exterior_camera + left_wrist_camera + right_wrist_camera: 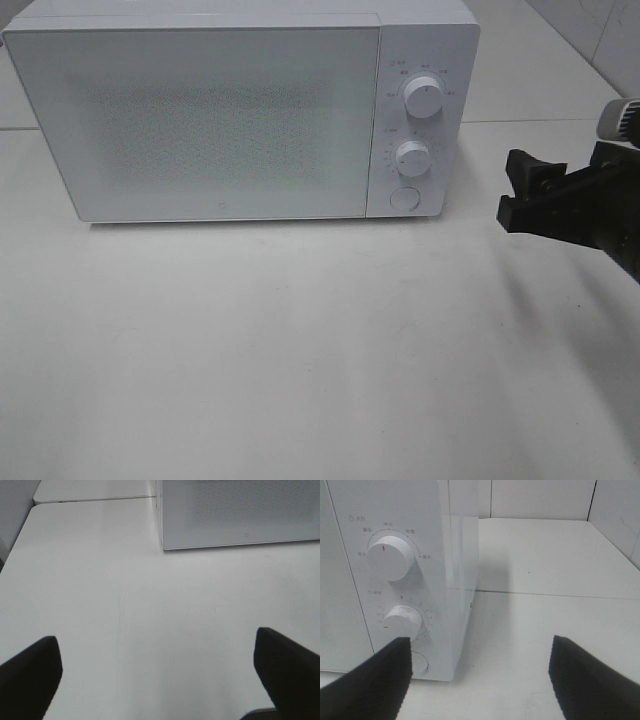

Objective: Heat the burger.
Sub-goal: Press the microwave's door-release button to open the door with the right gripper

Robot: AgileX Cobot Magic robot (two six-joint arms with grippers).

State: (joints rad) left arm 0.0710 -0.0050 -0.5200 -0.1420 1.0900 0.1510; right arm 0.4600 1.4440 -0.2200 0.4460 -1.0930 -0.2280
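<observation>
Burger not visible anywhere; microwave (200, 120) door shut, possibly inside. Right tool (512, 188) released, empty, well to the right of the microwave's lower dial (411, 156). Left tool (157, 652) released, empty, before microwave. Risk: I clip the upper dial (425, 96) instead, mis-setting heat.

A white table (300, 360) meets a pale tiled wall (540, 497).
</observation>
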